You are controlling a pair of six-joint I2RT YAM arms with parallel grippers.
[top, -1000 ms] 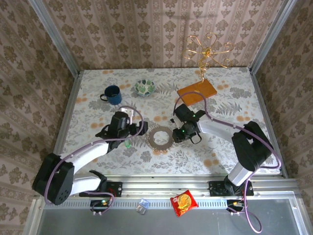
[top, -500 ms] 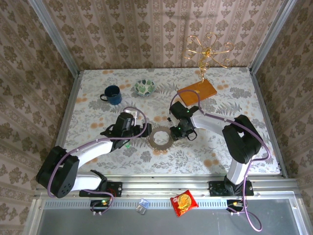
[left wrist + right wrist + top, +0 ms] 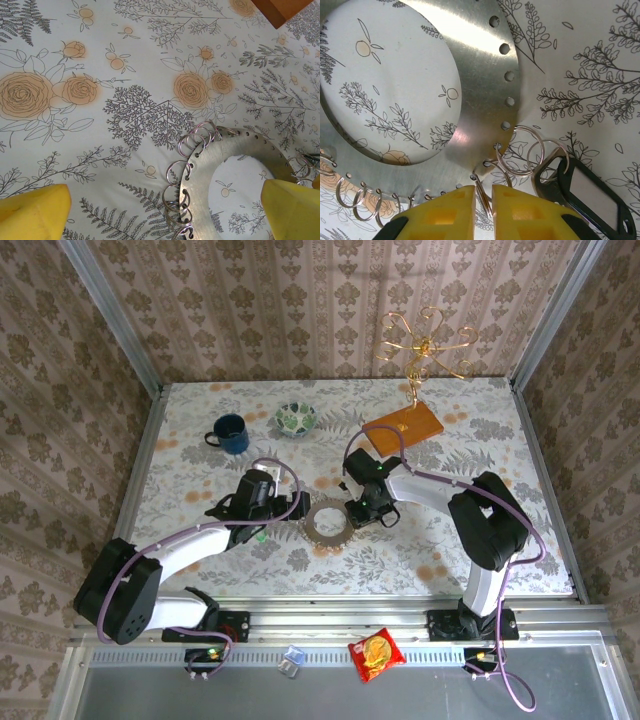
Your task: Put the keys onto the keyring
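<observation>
Narrowly, right end effector (image 3: 483,194) pinches a split ring (image 3: 477,183) (black tag (image 3: 590,192) beside); left end effector (image 3: 165,190) wide.

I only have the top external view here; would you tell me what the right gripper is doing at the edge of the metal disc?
Observer: On the right wrist view, the right gripper has its yellow fingers almost together, with one split ring from the rim of the metal disc in the gap.
Operator: Is anything attached nearby?
Observer: Yes, a black key tag with a clear window lies just right of that ring, linked through further rings.
Operator: And the left gripper?
Observer: The left gripper is wide open, holding nothing, above the disc's other rim.
</observation>
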